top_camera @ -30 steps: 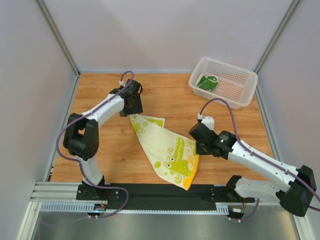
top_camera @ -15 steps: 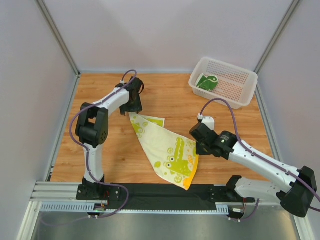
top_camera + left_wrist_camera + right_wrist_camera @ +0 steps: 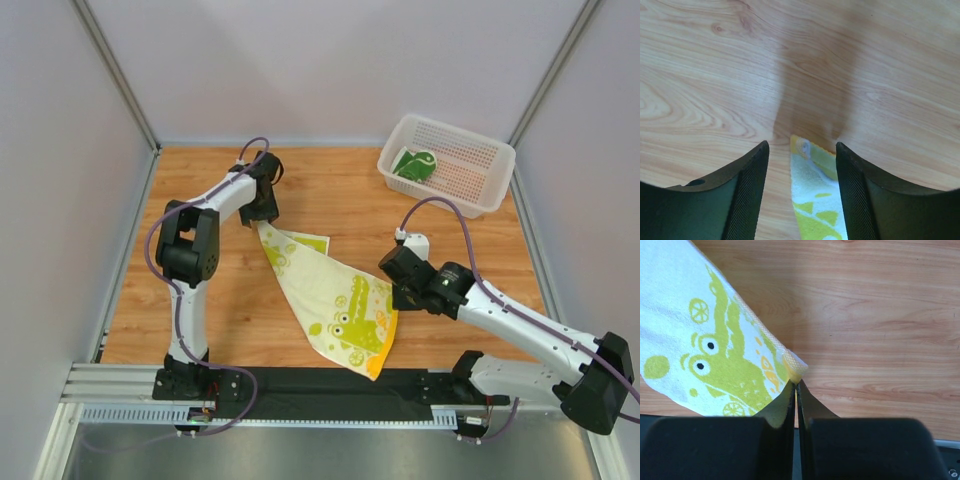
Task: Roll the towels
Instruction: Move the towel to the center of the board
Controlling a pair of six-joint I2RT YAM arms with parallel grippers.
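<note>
The left fingers (image 3: 750,190) stand apart, straddling the far corner of the cream-yellow towel (image 3: 812,200) without touching it; the right fingers (image 3: 782,410) are pressed shut, their tips against the towel's raised right corner, though whether they actually nip the cloth is hard to say; the towel lies spread across the middle of the table (image 3: 330,190); the dark green towel (image 3: 413,163) sits bunched in the white basket (image 3: 470,190) at the far right.

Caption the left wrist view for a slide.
Open left gripper straddling the corner of the cream-yellow towel on the wooden table.
</note>
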